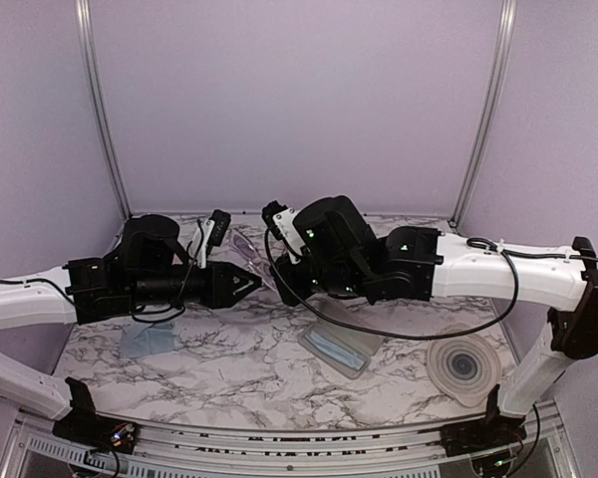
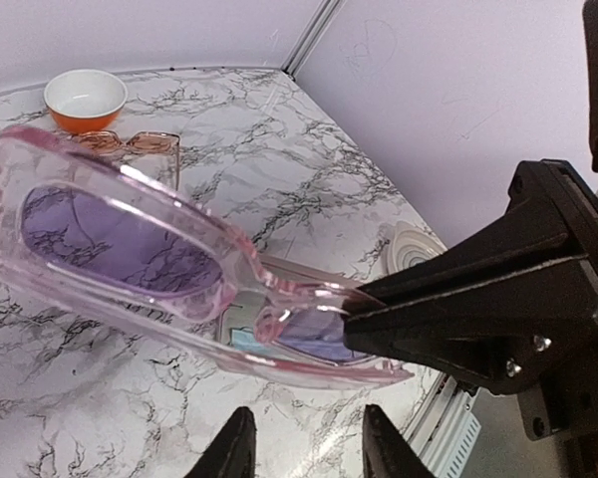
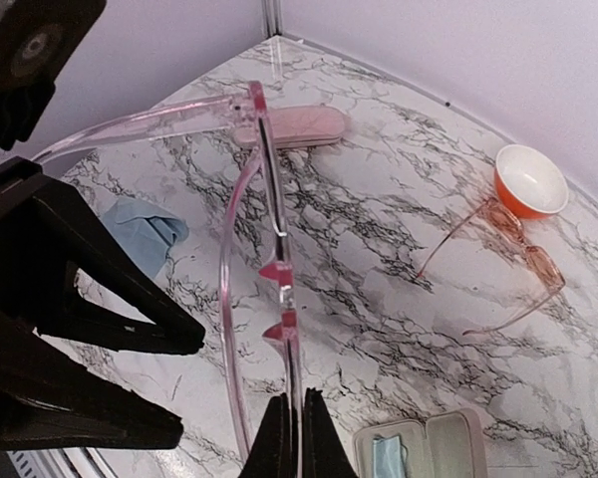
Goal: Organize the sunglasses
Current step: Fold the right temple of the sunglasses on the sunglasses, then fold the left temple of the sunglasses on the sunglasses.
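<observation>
**Mid-air hold above the white marble-patterned table [image 1: 229, 388].** We see the pink translucent plastic-framed sunglasses with purple lenses [image 2: 130, 244] lifted clear of the table, between the two arms. The right gripper [image 3: 291, 403] is pinched closed on the frame at one lens end. The left gripper [image 2: 307, 418] stands with its jaws parted just beneath the frame and clasps nothing (both wrist views agree on this). A second pair, orange-brown tinted sunglasses with thin arms [image 3: 513, 249], lies unfolded on the table beside the small orange bowl with a white inside [image 3: 528, 179].

**Risks, as we judge them.** The pink pair hangs from one narrow pinch at its end, so it could pivot or slip out. Its long temple arm runs close to the left gripper and could snag there if either arm moves.

**Views compared.** Only the right wrist view shows the closed pink oblong case [image 3: 299, 121] and the frame edge-on. The left wrist view shows the lenses face-on. Both wrist views show the tinted pair and the bowl, which the top view does not. The top view alone shows the open hinged case holding a blue cloth [image 1: 367, 344] whole, lying near the right arm.
</observation>
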`<state>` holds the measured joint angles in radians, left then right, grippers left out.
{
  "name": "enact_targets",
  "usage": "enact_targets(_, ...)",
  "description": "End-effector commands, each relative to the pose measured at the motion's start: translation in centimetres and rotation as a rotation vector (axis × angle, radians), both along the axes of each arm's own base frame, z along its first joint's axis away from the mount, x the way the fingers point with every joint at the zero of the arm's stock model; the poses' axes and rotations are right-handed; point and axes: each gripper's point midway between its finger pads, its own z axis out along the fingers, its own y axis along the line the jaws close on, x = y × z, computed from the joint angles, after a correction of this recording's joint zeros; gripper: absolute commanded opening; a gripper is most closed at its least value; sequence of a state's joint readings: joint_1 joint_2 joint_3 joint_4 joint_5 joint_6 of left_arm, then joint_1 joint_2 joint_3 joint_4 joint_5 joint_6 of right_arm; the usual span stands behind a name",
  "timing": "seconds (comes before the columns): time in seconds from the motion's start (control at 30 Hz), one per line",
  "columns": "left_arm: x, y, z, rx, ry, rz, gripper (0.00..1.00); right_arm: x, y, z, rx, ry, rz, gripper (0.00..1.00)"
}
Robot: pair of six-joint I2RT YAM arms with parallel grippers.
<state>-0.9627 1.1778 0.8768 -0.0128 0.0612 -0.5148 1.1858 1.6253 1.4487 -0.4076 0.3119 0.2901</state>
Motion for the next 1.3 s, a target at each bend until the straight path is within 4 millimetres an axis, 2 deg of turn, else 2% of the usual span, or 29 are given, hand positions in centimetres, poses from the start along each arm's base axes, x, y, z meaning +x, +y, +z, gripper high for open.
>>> enact_targets(0.0,-0.6,0.1,2.8,-0.058,-0.022,-0.014,0.45,1.9,-1.3,0.9,0.024,-0.009,-0.113,0.0)
enact_targets(0.17,-1.3,0.9,3.7,-0.072,-0.021,-0.02,0.56,2.9,-2.3,0.8,0.024,-0.009,-0.144,0.0)
enact_targets(0.33,-1.5,2.3,5.1,-0.071,-0.034,0.011,0.75,3.6,-3.5,0.7,0.003,-0.022,-0.176,0.0)
enact_targets(0.47,-1.5,3.9,6.8,-0.071,-0.062,0.062,0.82,3.6,-4.4,0.6,-0.011,-0.033,-0.187,0.0)
enact_targets(0.57,-1.3,5.0,8.2,-0.066,-0.089,0.098,0.83,3.4,-4.9,0.6,-0.011,-0.039,-0.183,0.0)
enact_targets(0.77,0.4,8.4,8.6,0.04,-0.13,0.271,0.82,2.7,-5.8,1.1,0.001,-0.058,-0.16,0.0)
enact_targets(0.93,1.6,10.2,7.5,0.096,-0.111,0.352,0.64,2.0,-6.3,1.8,0.014,-0.083,-0.122,0.0)
enact_targets(1.03,2.3,10.6,6.4,0.12,-0.084,0.377,0.58,1.4,-6.4,2.5,0.024,-0.107,-0.094,0.0)
enact_targets(1.27,3.0,9.7,4.2,0.183,-0.04,0.368,0.46,-0.4,-5.5,3.7,0.033,-0.158,-0.021,0.0)
